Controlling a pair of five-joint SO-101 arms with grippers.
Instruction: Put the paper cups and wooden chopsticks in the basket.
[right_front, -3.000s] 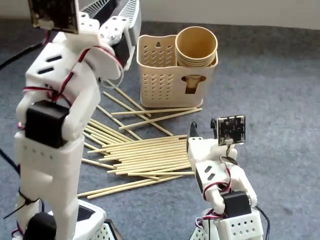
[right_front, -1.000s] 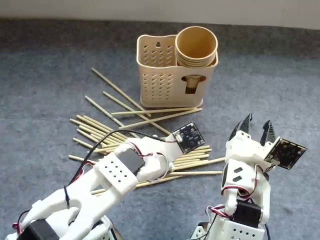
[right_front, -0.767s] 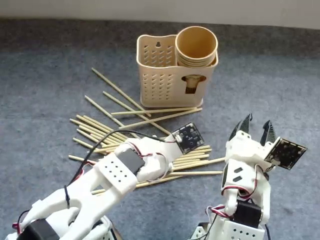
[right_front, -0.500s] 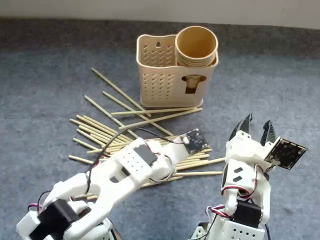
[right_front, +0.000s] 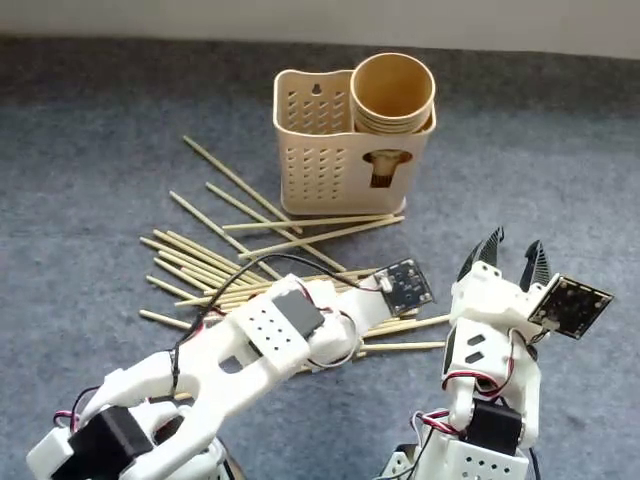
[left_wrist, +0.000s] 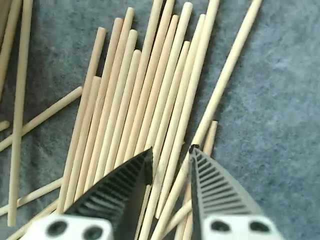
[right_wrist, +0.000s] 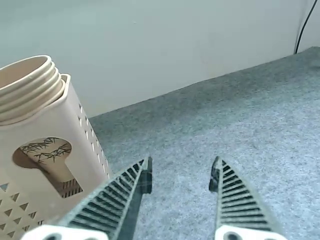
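Grey carpet (right_front: 560, 180) covers the whole work surface. The right wrist view adds a pale wall (right_wrist: 150, 40) behind it.

From 7 o'clock in the high view, the left arm (right_front: 260, 350) lies stretched low over the stick pile. Its wrist and camera board (right_front: 408, 284) hide its fingers from above. At 5 o'clock the right arm (right_front: 490, 350) stands upright, its base cut off by the frame edge.

At 12 o'clock sits the basket (right_front: 318, 160), perforated and upright. The paper cups (right_front: 393, 92) are nested as one stack in its 3 o'clock compartment, rims above the wall. The right wrist view shows a keyhole cut-out with a cup behind it.

On the carpet the wooden chopsticks (right_front: 230, 260) lie flat, fanned from 6 to 8 o'clock of the basket.

In its wrist view the left gripper (left_wrist: 171, 150) has jaws apart over parallel sticks, a couple between the tips. Contact is hard to judge.

The right gripper (right_front: 515, 245) has jaws apart and empty, raised off the carpet and aimed past the basket's right side.
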